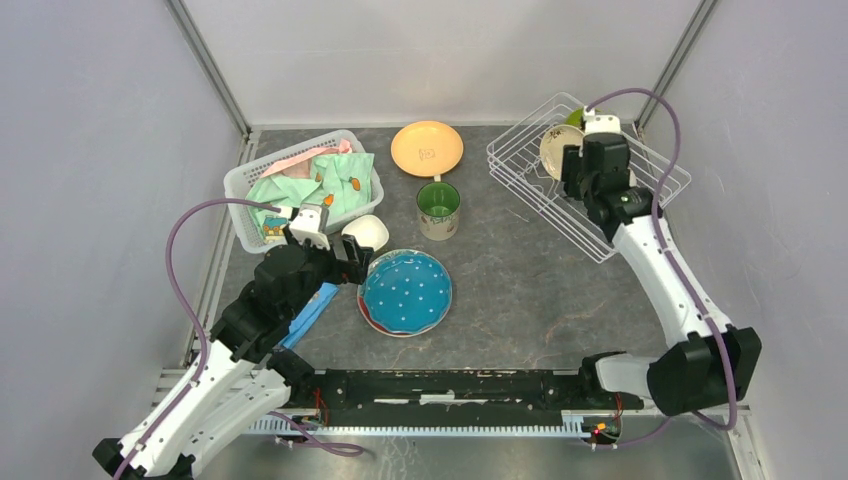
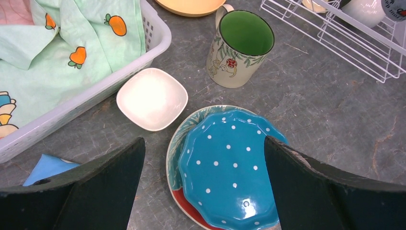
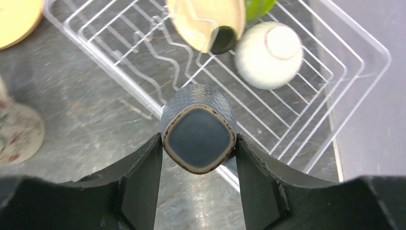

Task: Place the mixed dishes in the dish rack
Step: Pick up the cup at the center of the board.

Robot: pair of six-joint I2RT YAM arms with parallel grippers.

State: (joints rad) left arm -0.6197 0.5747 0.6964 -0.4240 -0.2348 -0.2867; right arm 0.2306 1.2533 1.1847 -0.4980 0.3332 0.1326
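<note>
Right hand (image 3: 197, 139) is clamped on a small dark grey-blue rounded-square ceramic cup (image 3: 198, 132), one finger on each flat side. The cup's long axis runs along the fingers, away from the wrist. Its tan-ringed flat end, likely the base, faces the wrist, so the mouth probably points forward and down.

White wire-grid dish rack (image 3: 143, 57) lies straight ahead of and under this hand. The cup hangs over the rack's near rim, with bare grid just beyond. Farther ahead in the rack a cream plate (image 3: 206, 21) stands on edge, with a lime-green dish (image 3: 258, 5) behind it. A white round bowl (image 3: 268, 55), base showing, is front-right of the hand.

Judgement: the next move is a short push forward and down into the bare grid, short of the white bowl. The right arm is at the rack; the left is well apart from it.

Left hand (image 2: 203, 140) is spread wide and holds nothing. It hovers over a blue white-dotted scalloped plate (image 2: 230, 177), which is stacked on a red-edged leaf-patterned plate (image 2: 174, 153).
- Ahead-left: white square bowl (image 2: 152, 98).
- Ahead: beige mug with green inside (image 2: 242, 48), and an orange round plate (image 1: 427, 147) beyond it.
- Left: white plastic basket (image 2: 158, 36) of clothes.
- Near-left: folded blue cloth (image 2: 45, 167).

Table (image 2: 335, 124) is dark grey, mottled, stone-look and flat. Plain grey walls close in on three sides, with metal posts at the far corners.
</note>
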